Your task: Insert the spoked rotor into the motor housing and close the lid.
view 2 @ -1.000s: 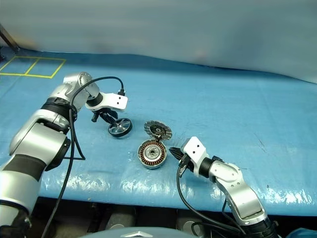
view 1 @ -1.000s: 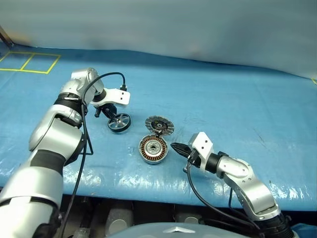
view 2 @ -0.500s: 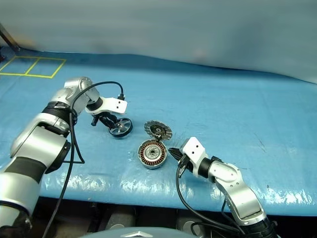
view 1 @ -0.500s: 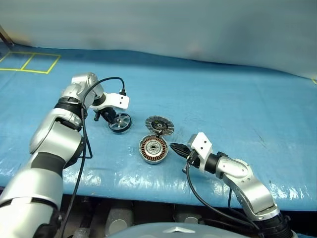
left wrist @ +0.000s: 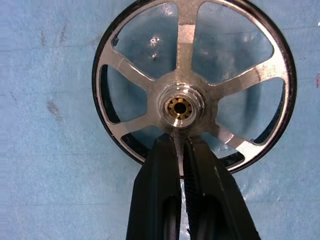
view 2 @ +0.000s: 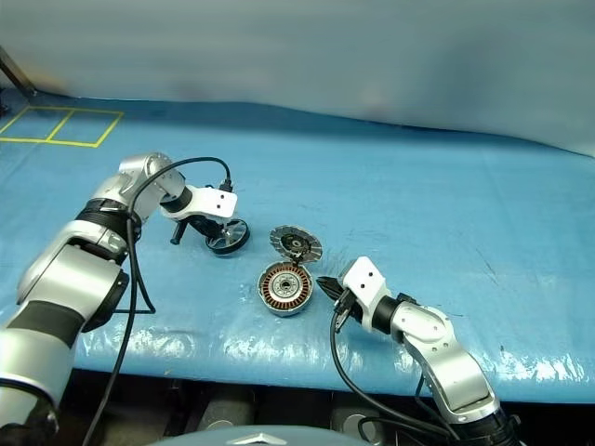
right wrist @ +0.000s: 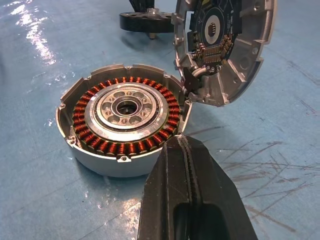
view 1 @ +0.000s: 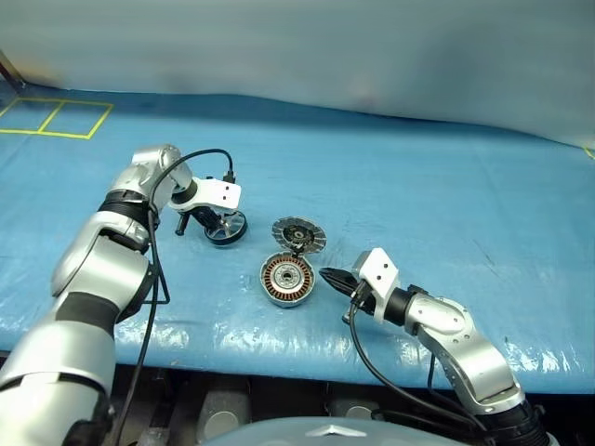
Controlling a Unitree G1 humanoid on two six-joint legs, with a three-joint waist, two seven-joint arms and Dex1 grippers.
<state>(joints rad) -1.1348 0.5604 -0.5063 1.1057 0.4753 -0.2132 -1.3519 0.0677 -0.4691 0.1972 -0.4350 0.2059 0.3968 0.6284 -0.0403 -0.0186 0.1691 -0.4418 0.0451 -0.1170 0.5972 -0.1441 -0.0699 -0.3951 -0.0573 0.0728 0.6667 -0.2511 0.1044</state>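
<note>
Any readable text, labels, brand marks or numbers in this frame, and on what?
None readable.
Spoked rotor: bare metal, no marking.
Motor housing and lid: no legible print; the small parts on the lid's inner face are too small to read.
Yellow lines on the blue sheet: outlines, no characters.

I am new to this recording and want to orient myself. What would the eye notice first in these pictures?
First comes the motor housing at the table's near middle, its copper windings bright, with the lid tilted open behind it. To its left, the left gripper is shut on a spoke of the spoked rotor, which is held just above the blue table. The shut right gripper points at the housing's right side.
</note>
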